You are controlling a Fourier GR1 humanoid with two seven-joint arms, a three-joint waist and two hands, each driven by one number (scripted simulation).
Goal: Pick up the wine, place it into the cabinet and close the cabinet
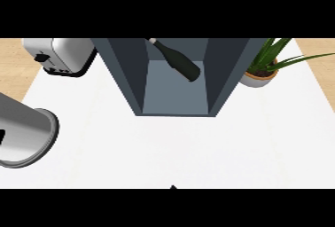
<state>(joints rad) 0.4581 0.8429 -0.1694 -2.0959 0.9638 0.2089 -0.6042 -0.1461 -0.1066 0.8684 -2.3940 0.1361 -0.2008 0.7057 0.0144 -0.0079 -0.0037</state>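
Observation:
The dark wine bottle (pixel 178 62) is inside the blue-grey cabinet (pixel 222 84) at the counter's back middle. It is tilted, with its neck toward the back left and its base toward the front right. The cabinet's front stands open toward me, showing its lighter floor. A wide grey cylindrical container stands at the left edge. A black sliver of the container shows at the edge, well apart from the cabinet. My right hand is out of view.
A silver toaster (pixel 59 55) sits at the back left beside the cabinet. A potted plant (pixel 262 73) stands at the back right, close to the cabinet's right wall. The white counter (pixel 177 150) stretches in front of the cabinet.

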